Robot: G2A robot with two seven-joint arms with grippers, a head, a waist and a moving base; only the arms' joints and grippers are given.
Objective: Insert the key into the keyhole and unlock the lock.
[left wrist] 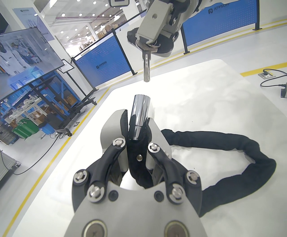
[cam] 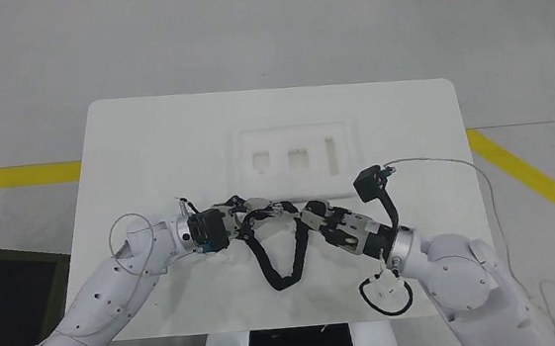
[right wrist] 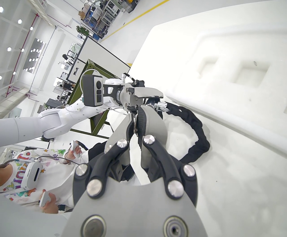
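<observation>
My left gripper is shut on the lock's chrome cylinder, whose open end points sideways at the key. The lock's black fabric-covered cable loops from it down onto the table. The silver key sits roughly level just beyond the cylinder's end, with a small gap between them, pinched by its head in my shut right gripper. In the top view the left gripper and right gripper face each other above the table's near middle, the cable drooping below. In the right wrist view the key is hidden between the right gripper's fingers.
A white foam tray with three recesses lies on the white table just behind the grippers. Free table surface spreads to the left and right. A person with a headset and hand controllers sits past the table edge, away from the lock.
</observation>
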